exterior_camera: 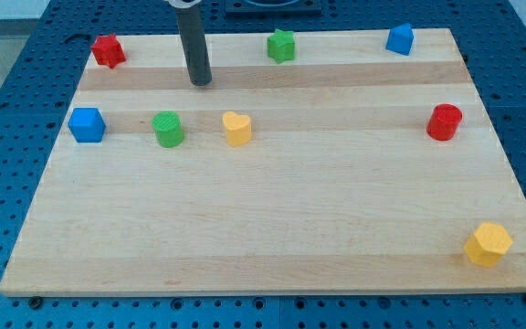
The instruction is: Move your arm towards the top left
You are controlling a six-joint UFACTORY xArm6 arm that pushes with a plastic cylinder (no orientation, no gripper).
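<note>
Yellow hexagonal block (489, 243) sits far off, but the bare, empty tip (200, 82), heading top-left, could nudge the red block (108, 50) off the table (272, 238).

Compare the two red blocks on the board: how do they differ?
The red star block sits at the view's top left corner; the red cylinder stands near the view's right edge, lower down. The star block has a jagged outline; the cylinder is round with a flat top. My tip is much nearer the star block. Both are red and lie untouched.

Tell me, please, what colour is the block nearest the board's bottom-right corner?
Yellow block, in the camera view.
</note>
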